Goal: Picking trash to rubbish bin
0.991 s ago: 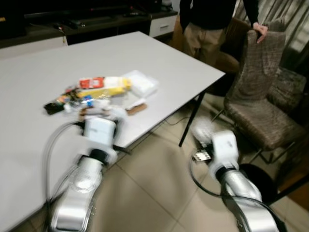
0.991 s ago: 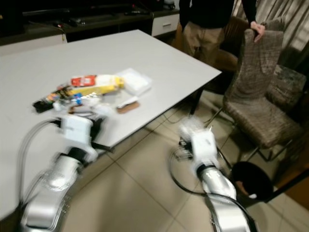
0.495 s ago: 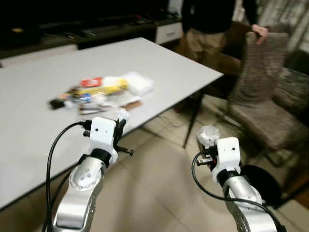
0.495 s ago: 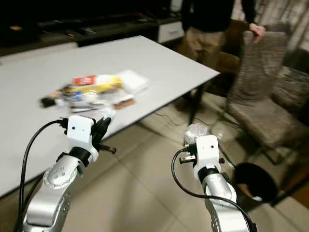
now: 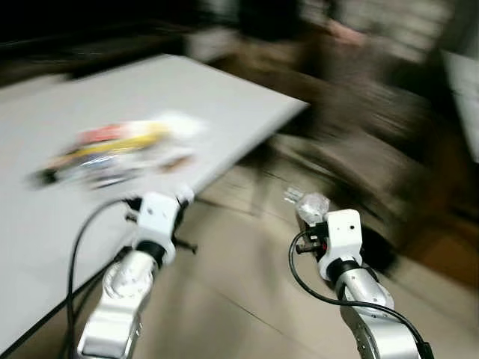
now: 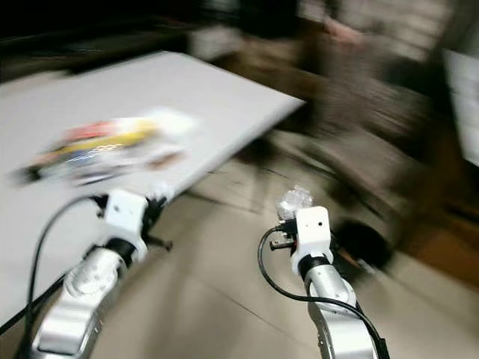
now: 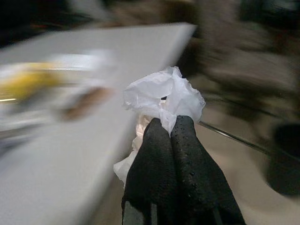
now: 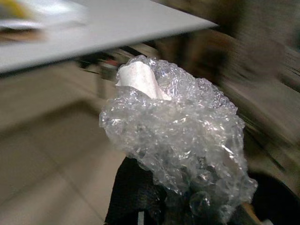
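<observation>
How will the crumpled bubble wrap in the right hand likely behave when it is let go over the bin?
The bubble wrap in the right hand looks airy, so it is probably very light and may drift instead of dropping straight. Its crumpled folds suggest it is soft and could spring open. It bulges well past the fingers, so it might snag on them.

Two hands (image 7: pixel 166 136) (image 8: pixel 154 206), two wads (image 7: pixel 164 96) (image 8: pixel 178 136), one table (image 5: pixel 224 97).

Crinkled glossy clear plastic wad (image 8: pixel 180 136), matt crumpled white paper (image 7: pixel 161 101), smooth matt table (image 5: pixel 209 97), glossy floor tiles (image 5: pixel 239 299).
</observation>
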Controlling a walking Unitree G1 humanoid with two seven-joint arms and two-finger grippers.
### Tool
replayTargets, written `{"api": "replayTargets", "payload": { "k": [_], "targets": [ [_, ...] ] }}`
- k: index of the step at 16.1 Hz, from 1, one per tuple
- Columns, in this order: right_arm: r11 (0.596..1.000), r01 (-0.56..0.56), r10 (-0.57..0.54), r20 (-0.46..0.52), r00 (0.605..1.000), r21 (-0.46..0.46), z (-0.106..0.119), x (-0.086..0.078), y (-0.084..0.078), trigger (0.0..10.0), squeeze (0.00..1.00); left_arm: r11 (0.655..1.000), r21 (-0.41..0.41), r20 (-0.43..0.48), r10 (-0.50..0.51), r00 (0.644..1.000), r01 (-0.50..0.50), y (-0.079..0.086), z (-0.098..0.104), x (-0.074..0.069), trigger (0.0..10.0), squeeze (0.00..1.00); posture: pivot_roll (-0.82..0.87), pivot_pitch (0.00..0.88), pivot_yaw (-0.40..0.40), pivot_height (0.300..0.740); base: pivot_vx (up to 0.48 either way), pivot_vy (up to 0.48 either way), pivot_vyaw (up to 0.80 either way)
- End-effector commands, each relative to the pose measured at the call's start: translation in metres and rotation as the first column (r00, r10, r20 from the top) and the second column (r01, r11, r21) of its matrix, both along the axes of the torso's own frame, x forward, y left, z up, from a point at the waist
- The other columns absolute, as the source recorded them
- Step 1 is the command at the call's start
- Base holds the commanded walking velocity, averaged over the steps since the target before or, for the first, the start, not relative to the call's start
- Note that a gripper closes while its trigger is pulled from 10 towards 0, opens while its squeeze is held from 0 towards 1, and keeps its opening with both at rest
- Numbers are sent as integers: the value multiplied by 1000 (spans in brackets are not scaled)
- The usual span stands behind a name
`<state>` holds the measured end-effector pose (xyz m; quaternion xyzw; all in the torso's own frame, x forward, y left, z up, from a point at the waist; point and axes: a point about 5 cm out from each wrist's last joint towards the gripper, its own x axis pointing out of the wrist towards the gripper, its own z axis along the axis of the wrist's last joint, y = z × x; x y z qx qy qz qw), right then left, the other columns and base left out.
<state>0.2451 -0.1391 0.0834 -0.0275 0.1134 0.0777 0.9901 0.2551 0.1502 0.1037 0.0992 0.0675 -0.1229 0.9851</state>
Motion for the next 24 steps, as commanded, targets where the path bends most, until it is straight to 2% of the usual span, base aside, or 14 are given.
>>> {"api": "replayTargets", "payload": {
  "k": [1, 3, 4, 7, 12, 17, 21, 24],
  "targets": [
    [999, 49, -49, -22, 999, -22, -7, -3, -15, 10000, 0, 1000, 2, -44, -26, 999, 26, -6, -12, -6, 10000, 0, -76, 0, -99, 740, 0, 0, -800],
    [998, 59, -61, -66, 996, -35, -19, -9, -20, 10000, 0, 999, -6, -79, -34, 996, 33, -6, -22, -16, 10000, 0, -74, 0, -104, 740, 0, 0, -800],
    [996, 76, -80, -104, 991, -42, -31, -14, -24, 10000, 0, 999, 25, -93, -26, 995, 28, -4, -28, -22, 10000, 0, -72, 0, -114, 740, 0, 0, -800],
    [994, 107, -111, -155, 982, -36, -45, -20, -29, 10000, 0, 999, 43, -71, -20, 997, 23, -3, -29, -22, 10000, 0, -62, 0, -122, 740, 0, 0, -800],
    [995, 95, -98, -132, 986, -26, -43, -14, -26, 10000, 0, 999, 30, -43, -39, 998, 40, -3, -22, -16, 10000, 0, -68, 0, -108, 740, 0, 0, -800],
    [998, 60, -62, -115, 991, -22, -40, -16, -21, 10000, 0, 998, 30, -36, -50, 998, 51, -3, -21, -17, 10000, 0, -75, 0, -98, 740, 0, 0, 0],
    [999, 36, -37, -102, 994, -17, -38, -16, -17, 10000, 0, 999, -2, -41, -41, 998, 41, -3, -23, -19, 10000, 0, -84, 0, -89, 740, 0, 0, 0],
    [999, 23, -27, -85, 996, -42, -38, -13, -16, 10000, 0, 999, 15, -33, -29, 999, 30, -3, -21, -14, 10000, 0, -82, 0, -85, 740, 0, 0, 0]
  ]
}}
